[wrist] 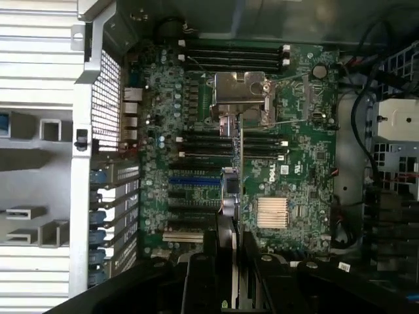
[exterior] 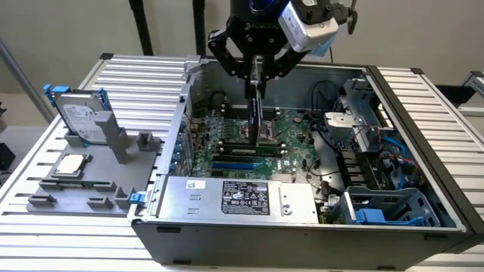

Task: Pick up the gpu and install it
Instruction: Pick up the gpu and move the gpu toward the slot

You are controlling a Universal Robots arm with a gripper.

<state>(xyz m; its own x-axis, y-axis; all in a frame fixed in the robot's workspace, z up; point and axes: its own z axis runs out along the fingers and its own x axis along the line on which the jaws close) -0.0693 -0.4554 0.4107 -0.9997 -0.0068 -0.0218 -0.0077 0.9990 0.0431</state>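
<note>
Item, gpu [exterior: 257, 110]: clamped between your gripper's [exterior: 257, 76] fingers, hanging upright, long run vertical, lower edge pointing down at the motherboard [exterior: 295, 127] inside the open case [exterior: 423, 147]. Exterior view gives you its height. In the wrist view the gpu [wrist: 239, 163] is a thin line over the slots [wrist: 196, 196]. The case walls stand well apart

The exterior view stands off the counter [exterior: 136, 73], high and slanting down into the open computer case [exterior: 302, 238], which takes up the frame's middle and right. The wrist view looks straight down past the end effector [wrist: 230, 261], close over the motherboard [wrist: 294, 163]. Both views share that motherboard and the case wall beside it.
</note>
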